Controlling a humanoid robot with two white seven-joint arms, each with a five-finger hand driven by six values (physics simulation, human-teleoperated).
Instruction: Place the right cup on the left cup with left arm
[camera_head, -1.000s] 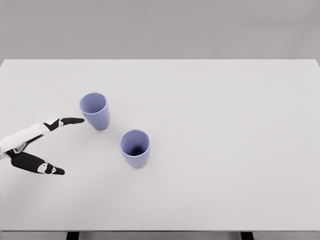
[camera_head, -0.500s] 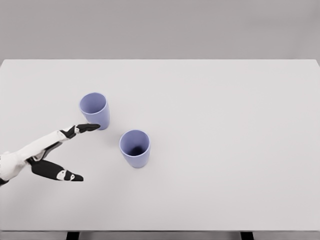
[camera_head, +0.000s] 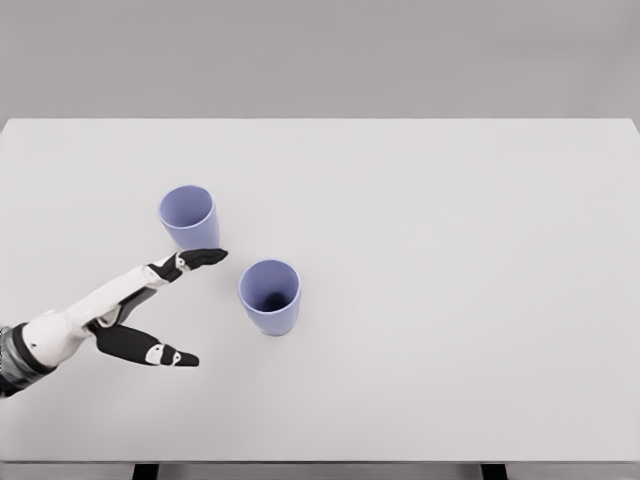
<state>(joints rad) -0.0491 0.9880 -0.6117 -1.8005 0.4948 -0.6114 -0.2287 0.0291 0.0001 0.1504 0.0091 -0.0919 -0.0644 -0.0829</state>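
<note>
Reach is the step in hand, judging by how things lie: neither cup is held yet. Two pale blue, smooth plastic cups stand upright and mouth-up on the plain white table (camera_head: 480, 300), near each other but apart. The right cup (camera_head: 270, 297) sits nearer the front edge; the left cup (camera_head: 189, 221) stands behind it and to its left.

The left hand (camera_head: 150, 310), white with black fingertips, comes in from the lower left with its fingers spread and holding nothing. The upper fingers (camera_head: 195, 259) stretch out towards the gap between the cups, just below the left cup's base, and the thumb points forward lower down, well apart from them.

The right cup lies to the hand's right, just beyond the fingertips, its long axis vertical, so the open span between thumb and fingers faces its side wall. A grasp would likely need the hand to travel further right until the wall sits inside that span. The right arm does not show.
</note>
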